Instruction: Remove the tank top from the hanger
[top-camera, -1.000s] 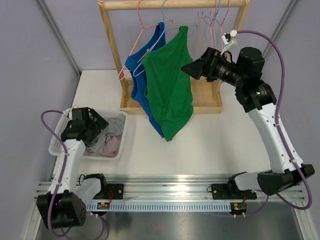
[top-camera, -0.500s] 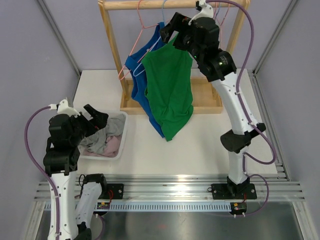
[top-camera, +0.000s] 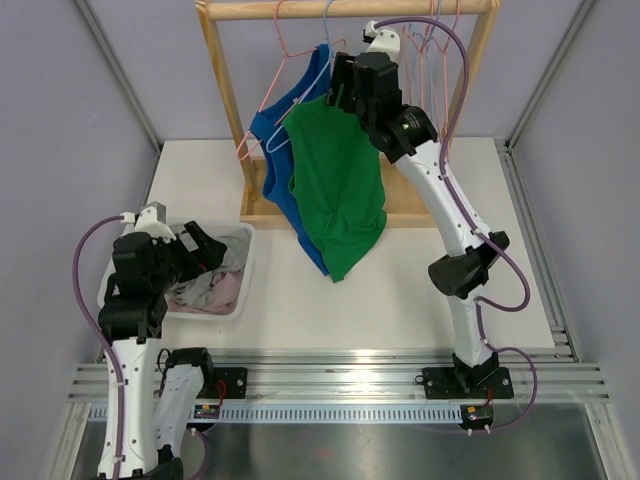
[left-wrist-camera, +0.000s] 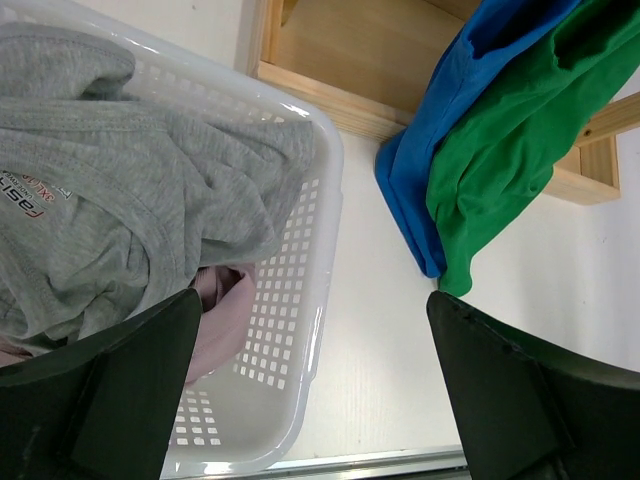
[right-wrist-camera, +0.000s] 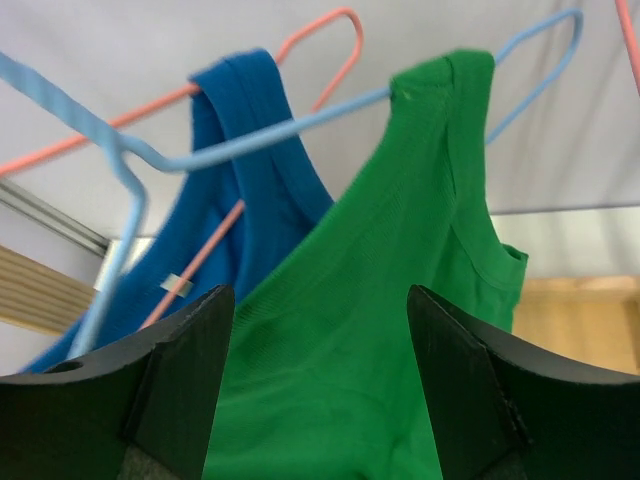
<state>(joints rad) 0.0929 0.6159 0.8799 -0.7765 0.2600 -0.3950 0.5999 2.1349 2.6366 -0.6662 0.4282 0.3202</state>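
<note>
Top external view is showing the left gripper (top-camera: 203, 246) hanging over the white basket (top-camera: 243, 285) near the table's left edge. Its wrist view is showing the jaws standing wide apart with nothing between them, above a grey garment (left-wrist-camera: 110, 190).

Moving right, a blue tank top (top-camera: 268, 150) is hanging on a pink hanger (right-wrist-camera: 312, 30) from the wooden rack (top-camera: 225, 100). Just in front of it, the green tank top (top-camera: 338, 185) is hanging on the blue hanger (right-wrist-camera: 250, 132), with one strap visibly looping over the wire. The right gripper (top-camera: 338, 88) is hovering at that garment's shoulder. Its wrist view is showing the jaws parted, framing green fabric without pinching it.

Assessment: the step in hand is looking like the grasp at the strap. The closing jaws should be taking only the green layer, high by the neckline, avoiding the hanger wire and the blue top behind. The strap is needing a lift up and over the hanger's end. A straight downward pull is risking dragging the hanger off the rail.
</note>
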